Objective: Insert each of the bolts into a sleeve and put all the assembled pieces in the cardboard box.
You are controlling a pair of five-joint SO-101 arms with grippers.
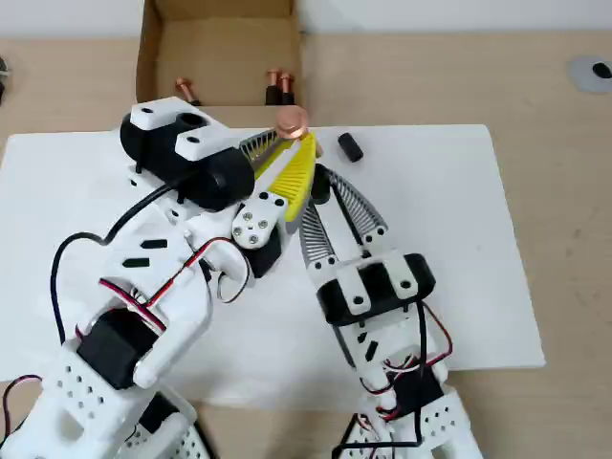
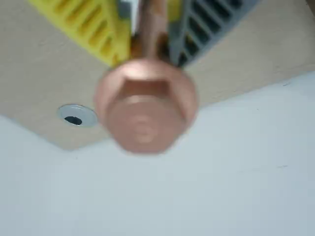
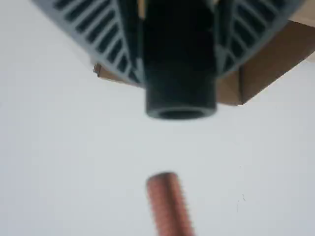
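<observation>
We see the left hand (image 1: 285, 139), one finger ribbed yellow plastic and the other ribbed grey, clamped on the shank of a copper-coloured bolt (image 2: 145, 110). The bolt's broad, flanged hex head is smooth and dull. The right hand (image 3: 179, 59), with both fingers grey and slatted, grips a matte black sleeve (image 3: 180, 98), a short tube whose round open mouth juts past the fingertips. In the right wrist view a threaded copper tip (image 3: 170, 204) points toward that mouth but stands apart from it.

The two hands sit close together over the far edge of a smooth white sheet (image 1: 459, 287) on the wooden worktop (image 1: 535, 86). A second black sleeve (image 1: 350, 146) lies loose on the sheet, just right of the bolt head. Just beyond the sheet's far edge stands the open cardboard box (image 1: 148, 57), with assembled pieces (image 1: 279, 88) on its floor by the near wall. Bare sheet spreads to the right of the arms and at the far left corner. A small metal disc (image 1: 593, 72) sits at the far right of the worktop.
</observation>
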